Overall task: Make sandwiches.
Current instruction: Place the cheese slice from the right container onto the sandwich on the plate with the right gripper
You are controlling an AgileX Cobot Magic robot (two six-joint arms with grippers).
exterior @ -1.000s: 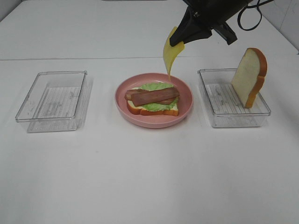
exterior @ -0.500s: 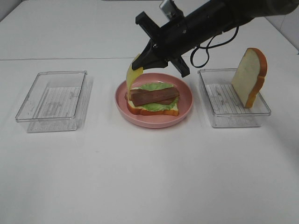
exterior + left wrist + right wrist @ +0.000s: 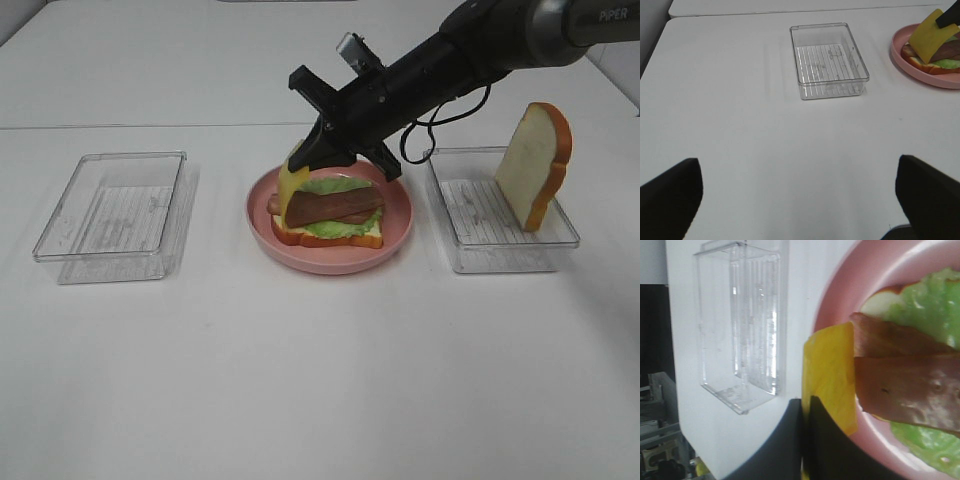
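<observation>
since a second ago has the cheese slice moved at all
Yes. The cheese slice came down and leftward: it hung above the far rim of the pink plate, and now the right gripper holds it at the left end of the bacon.

A smooth, matt white table (image 3: 300,380) is seen throughout. Two clear plastic trays (image 3: 112,213) (image 3: 497,222), glossy and ribbed at the base, are shown on it. The pink plate (image 3: 393,237) is finished in a smooth, faintly glossy plastic. The yellow cheese (image 3: 830,375) appears thin and waxy, the bacon strips (image 3: 905,390) slick, the lettuce (image 3: 920,305) shiny and crinkled. The bread slice (image 3: 533,163) looks matt and foam-like. The right gripper (image 3: 325,150) is cased in matt black plastic.
</observation>
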